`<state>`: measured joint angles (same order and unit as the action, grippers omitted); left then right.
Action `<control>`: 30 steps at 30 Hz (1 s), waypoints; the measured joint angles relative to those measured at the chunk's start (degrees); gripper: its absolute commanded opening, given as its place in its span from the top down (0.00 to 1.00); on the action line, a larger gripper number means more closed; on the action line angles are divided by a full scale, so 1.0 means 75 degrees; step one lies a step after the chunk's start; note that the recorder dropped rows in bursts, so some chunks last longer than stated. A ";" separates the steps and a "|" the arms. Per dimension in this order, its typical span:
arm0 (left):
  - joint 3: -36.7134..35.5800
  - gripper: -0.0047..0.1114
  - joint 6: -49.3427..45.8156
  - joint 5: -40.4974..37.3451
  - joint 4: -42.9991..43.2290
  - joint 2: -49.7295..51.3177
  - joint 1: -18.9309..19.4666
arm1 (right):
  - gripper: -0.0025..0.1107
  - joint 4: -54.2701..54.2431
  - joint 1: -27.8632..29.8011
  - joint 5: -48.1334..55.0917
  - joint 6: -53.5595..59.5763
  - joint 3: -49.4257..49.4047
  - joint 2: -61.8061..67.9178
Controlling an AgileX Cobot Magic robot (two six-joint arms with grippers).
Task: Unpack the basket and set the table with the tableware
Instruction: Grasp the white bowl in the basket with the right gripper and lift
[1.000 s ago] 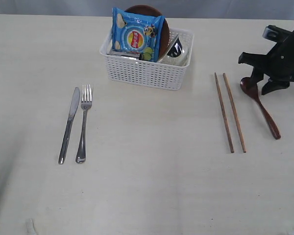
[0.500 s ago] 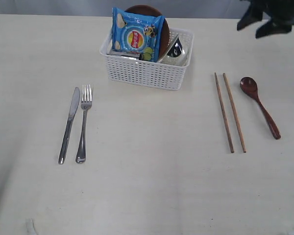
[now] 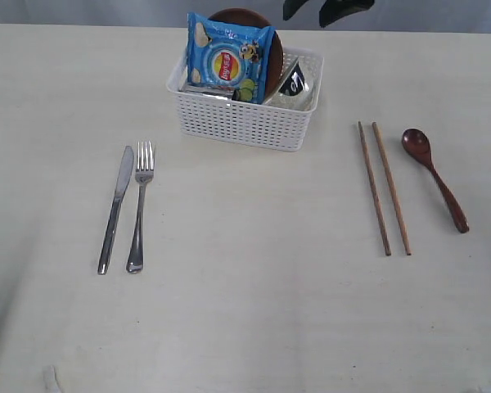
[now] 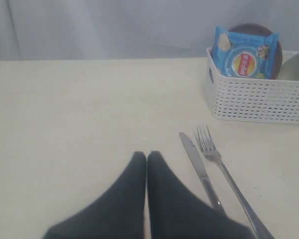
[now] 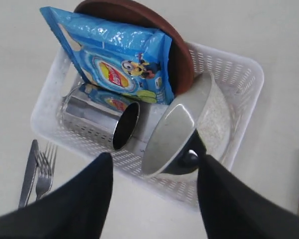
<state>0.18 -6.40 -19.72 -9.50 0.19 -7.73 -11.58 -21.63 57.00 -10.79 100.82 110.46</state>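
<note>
While hovering over the basket point(image 3: 245, 123) with the right gripper point(image 5: 153, 155) spread wide, go for the bowl point(image 5: 174, 134) tilted inside the basket: straddle its rim, clear of the cup point(image 5: 102, 122) lying beside it, perhaps touching. Ignore the left gripper point(image 4: 147, 155), pinched shut well away from the basket.

The left gripper point(image 4: 147, 157) has two smooth matte black fingers point(image 4: 127, 199), wedge-shaped and tapering to blunt tips; the right gripper point(image 5: 156, 157) has the same plain black fingers point(image 5: 82, 206), broad with rounded edges
</note>
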 measured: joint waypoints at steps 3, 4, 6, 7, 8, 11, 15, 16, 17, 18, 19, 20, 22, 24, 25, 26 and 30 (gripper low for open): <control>0.0000 0.96 0.0000 0.0000 0.0000 0.0000 0.0000 | 0.53 0.0502 -0.0275 0.0051 -0.0644 0.0376 0.0432; 0.0000 0.96 0.0000 0.0000 0.0000 0.0000 0.0000 | 0.53 0.0675 -0.0341 0.0069 -0.0832 0.0508 0.0588; 0.0000 0.96 0.0000 0.0000 0.0000 0.0000 0.0000 | 0.53 0.0988 -0.0411 0.0211 -0.1131 0.0749 0.0917; 0.0000 0.96 0.0000 0.0000 0.0000 0.0000 0.0000 | 0.53 0.1134 -0.0444 0.0319 -0.1272 0.0890 0.1090; 0.0000 0.96 0.0000 0.0000 0.0000 0.0000 0.0000 | 0.53 0.1278 -0.0448 0.0452 -0.1409 0.1026 0.1257; 0.0000 0.96 0.0000 0.0000 0.0000 0.0000 0.0000 | 0.53 0.1616 -0.0448 0.0869 -0.1676 0.1350 0.1706; 0.0000 0.96 0.0000 0.0000 0.0000 0.0000 0.0000 | 0.54 0.1816 -0.0448 0.1195 -0.1769 0.1555 0.2172; 0.0000 0.96 0.0000 0.0000 0.0000 0.0000 0.0000 | 0.56 0.1833 -0.0448 0.1209 -0.1789 0.1570 0.2259; 0.0000 0.96 0.0000 0.0000 0.0000 0.0000 0.0000 | 0.59 0.1833 -0.0448 0.1214 -0.1804 0.1581 0.2333; 0.0000 0.96 0.0000 0.0000 0.0000 0.0000 0.0000 | 0.67 0.1833 -0.0448 0.1214 -0.1821 0.1586 0.2383; 0.0000 0.96 0.0000 0.0000 0.0000 0.0000 0.0000 | 0.74 0.1833 -0.0448 0.1198 -0.1821 0.1586 0.2439; 0.0000 0.96 0.0000 0.0000 0.0000 0.0000 0.0000 | 0.81 0.1846 -0.0448 0.1198 -0.1844 0.1586 0.2443; 0.0000 0.96 0.0000 0.0000 0.0000 0.0000 0.0000 | 0.98 0.1946 -0.0448 0.1174 -0.1882 0.1599 0.2456; 0.0000 0.96 0.0000 0.0000 0.0000 0.0000 0.0000 | 0.98 0.2069 -0.0448 0.1144 -0.1849 0.1599 0.2456; 0.0000 0.96 0.0000 0.0000 0.0000 0.0000 0.0000 | 0.98 0.2130 -0.0448 0.1183 -0.1747 0.1599 0.2438; 0.0000 0.96 0.0000 0.0000 0.0000 0.0000 0.0000 | 0.98 0.2160 -0.0448 0.1207 -0.1728 0.1599 0.2404; 0.0000 0.96 0.0000 0.0000 0.0000 0.0000 0.0000 | 0.98 0.2551 -0.0461 0.1005 -0.1683 0.1585 0.1945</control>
<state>0.18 -6.40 -19.72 -9.50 0.19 -7.73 7.55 -25.09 64.54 -23.42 112.71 125.05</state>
